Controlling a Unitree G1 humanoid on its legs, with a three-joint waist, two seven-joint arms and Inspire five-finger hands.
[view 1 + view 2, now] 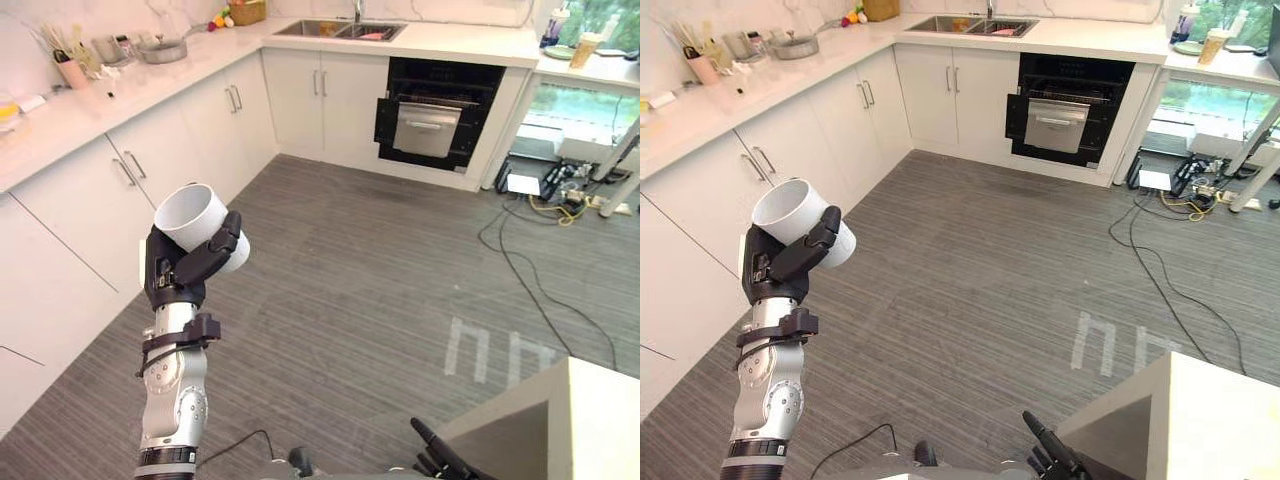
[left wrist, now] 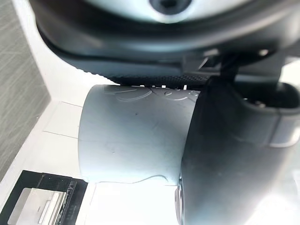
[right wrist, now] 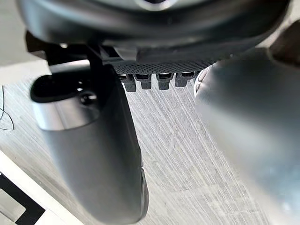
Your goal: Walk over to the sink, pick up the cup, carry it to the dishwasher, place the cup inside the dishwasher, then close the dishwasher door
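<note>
A white cup (image 1: 200, 222), cylindrical and with raised lines on its wall, is held aloft at the near left, its open mouth tilted up and to the left. It is gripped by the left hand (image 1: 183, 268), whose dark fingers (image 1: 215, 252) are curled across the cup's side. The silver-grey forearm is raised almost upright from the bottom edge. In the left wrist view the cup's (image 2: 131, 136) pale wall is pressed against the palm.

The right hand (image 1: 443, 460) is seen low at the near edge, its fingers loosely extended and nothing held.

The cup is carried above a grey floor (image 1: 380, 290) marked with fine stripes, just beside a run of white cabinets (image 1: 190, 140) fitted with slim metal bar handles. The dishwasher (image 1: 432, 122), black-fronted with a steel-coloured door, is set into the far wall well apart from the cup; its door is tipped outward, partly open. To its left a steel double sink (image 1: 340, 30) is sunk into the white worktop (image 1: 90, 105), and something pinkish lies in the right basin.

On the left worktop a metal pan (image 1: 162, 50), a pink pot (image 1: 72, 72) of utensils and a woven basket (image 1: 247, 12) are lined up. Loose cables (image 1: 545, 205) are strewn at the far right.
</note>
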